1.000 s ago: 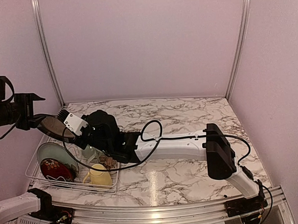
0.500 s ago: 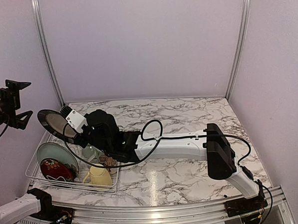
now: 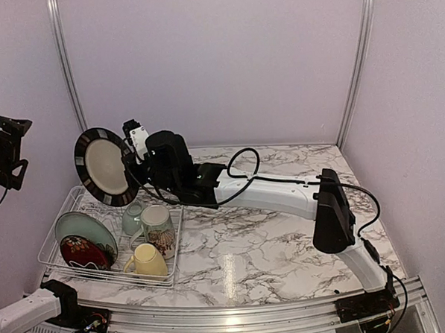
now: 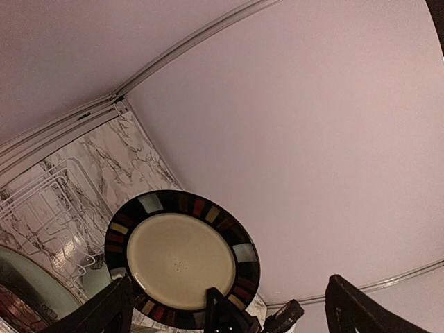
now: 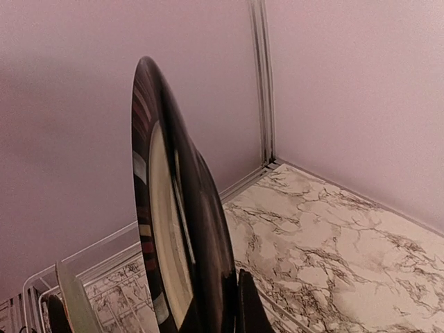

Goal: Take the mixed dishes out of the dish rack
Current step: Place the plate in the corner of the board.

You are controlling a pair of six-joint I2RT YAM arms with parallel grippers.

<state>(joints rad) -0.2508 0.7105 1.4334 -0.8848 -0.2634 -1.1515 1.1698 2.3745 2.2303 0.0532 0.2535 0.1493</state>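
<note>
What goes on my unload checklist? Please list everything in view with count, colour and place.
black-rimmed plate: 1, cream centre, held on edge in the air above the rack's far end
green plate: 1, pale green, on edge at the rack's left
red plate: 1, dark red, just in front of the green plate
bowl: 1, pale green, far right of the rack
floral mug: 1, cream, beside the bowl
yellow mug: 1, pale yellow, rack's near right corner
rack: 1, white wire, table's left side
table: 1, white marble
right gripper: 1, black, shut on the black-rimmed plate's rim
left gripper: 1, black, open, in the air left of the rack
</note>
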